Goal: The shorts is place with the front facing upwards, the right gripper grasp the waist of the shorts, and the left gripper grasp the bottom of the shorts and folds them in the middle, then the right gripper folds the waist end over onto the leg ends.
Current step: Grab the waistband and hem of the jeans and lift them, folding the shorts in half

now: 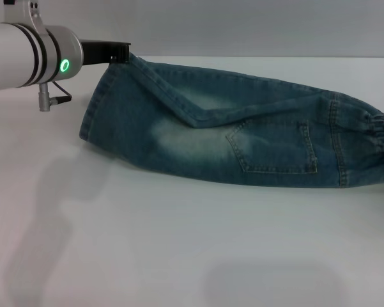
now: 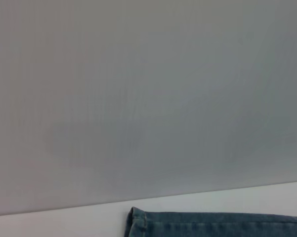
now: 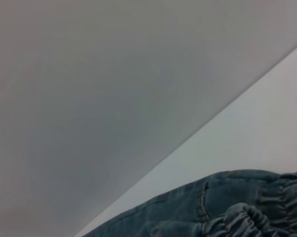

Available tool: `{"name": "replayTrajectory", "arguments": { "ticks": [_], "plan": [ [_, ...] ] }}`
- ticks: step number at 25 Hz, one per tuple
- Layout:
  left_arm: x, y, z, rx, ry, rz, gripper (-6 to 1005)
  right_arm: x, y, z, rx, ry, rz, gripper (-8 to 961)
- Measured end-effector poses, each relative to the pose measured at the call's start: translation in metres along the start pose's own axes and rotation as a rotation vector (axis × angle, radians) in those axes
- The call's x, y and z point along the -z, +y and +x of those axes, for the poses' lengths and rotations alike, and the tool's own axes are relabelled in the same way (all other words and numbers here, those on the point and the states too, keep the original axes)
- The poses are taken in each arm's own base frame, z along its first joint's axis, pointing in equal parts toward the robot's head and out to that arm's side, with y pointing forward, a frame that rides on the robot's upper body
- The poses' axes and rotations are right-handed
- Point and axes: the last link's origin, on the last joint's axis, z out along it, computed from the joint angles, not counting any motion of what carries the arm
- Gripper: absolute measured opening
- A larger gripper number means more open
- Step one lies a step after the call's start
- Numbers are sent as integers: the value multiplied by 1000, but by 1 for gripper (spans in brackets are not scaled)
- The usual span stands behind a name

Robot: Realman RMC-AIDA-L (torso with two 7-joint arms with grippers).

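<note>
**Ana:** What did the surface and the room look like?

**Ben:** A plain white table (image 1: 179, 243) filled most of the head view, with a bare grey wall (image 1: 243, 25) behind it. The arm threw soft shadows on the table at the near left. No brand, label or writing could be read anywhere.

**Ana:** And the shorts?

**Ben:** The shorts (image 1: 243, 137) lay across the far half of the table, folded lengthwise, one leg over the other, a stitched pocket facing up. The waist end (image 1: 380, 150) sat at the right edge of the view, its elastic puckered. The leg ends (image 1: 99, 105) pointed left, the far corner raised a little off the table.

**Ana:** The grippers?

**Ben:** The left gripper (image 1: 118, 56) reached in from the left on its white arm, green light glowing, its black fingers pressed together on the far corner of the hem. The left wrist view showed only a strip of hem against the wall. The right gripper did not appear in any view, so its fingers could not be judged; its wrist camera looked onto the gathered waistband from close by.
</note>
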Motion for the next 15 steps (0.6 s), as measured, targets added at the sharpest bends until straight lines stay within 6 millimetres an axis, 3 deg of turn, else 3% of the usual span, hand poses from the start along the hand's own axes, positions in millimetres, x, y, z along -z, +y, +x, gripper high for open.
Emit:
{"name": "replayTrajectory", "arguments": {
  "ticks": [15],
  "plan": [
    [0,1,0,-11,-3,-4,19,-6,-1,4,-61,86,41,717]
  ]
}}
